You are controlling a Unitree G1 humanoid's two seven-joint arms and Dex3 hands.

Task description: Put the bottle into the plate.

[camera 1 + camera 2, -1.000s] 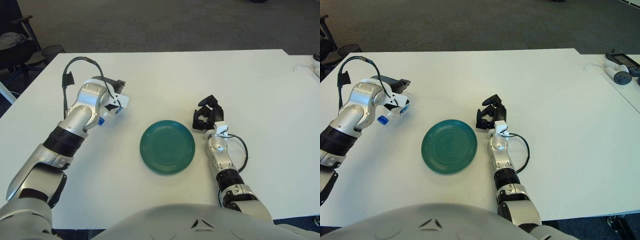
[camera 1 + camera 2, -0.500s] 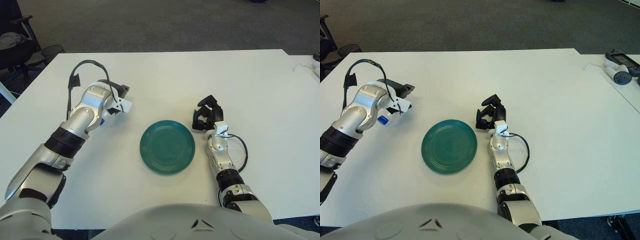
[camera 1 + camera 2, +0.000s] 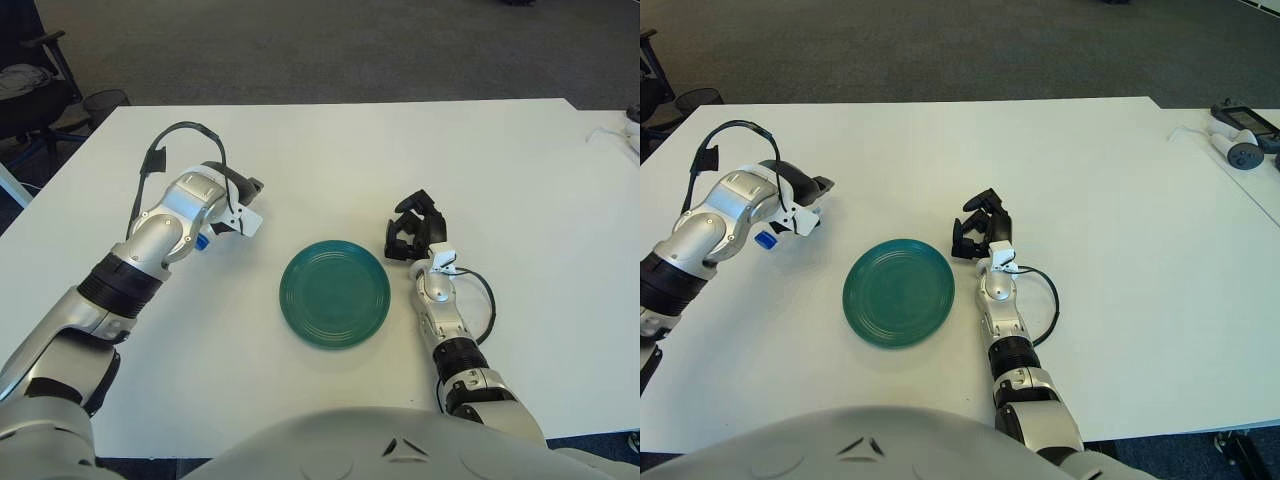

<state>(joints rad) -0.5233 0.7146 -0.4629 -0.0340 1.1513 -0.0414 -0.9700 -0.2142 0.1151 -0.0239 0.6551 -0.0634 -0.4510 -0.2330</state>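
Care matters as I carry the blue-capped clear plastic bottle [image 3: 767, 238], clenched in my left hand [image 3: 222, 205], beside the round green plate [image 3: 335, 293].

The round teal plate [image 3: 335, 293] looks glazed and smooth, with faint ridged rings. The white table [image 3: 330, 160] is matt. The left forearm's silver shell [image 3: 170, 215] is satin metal; the right hand [image 3: 413, 229] is dull black plastic.
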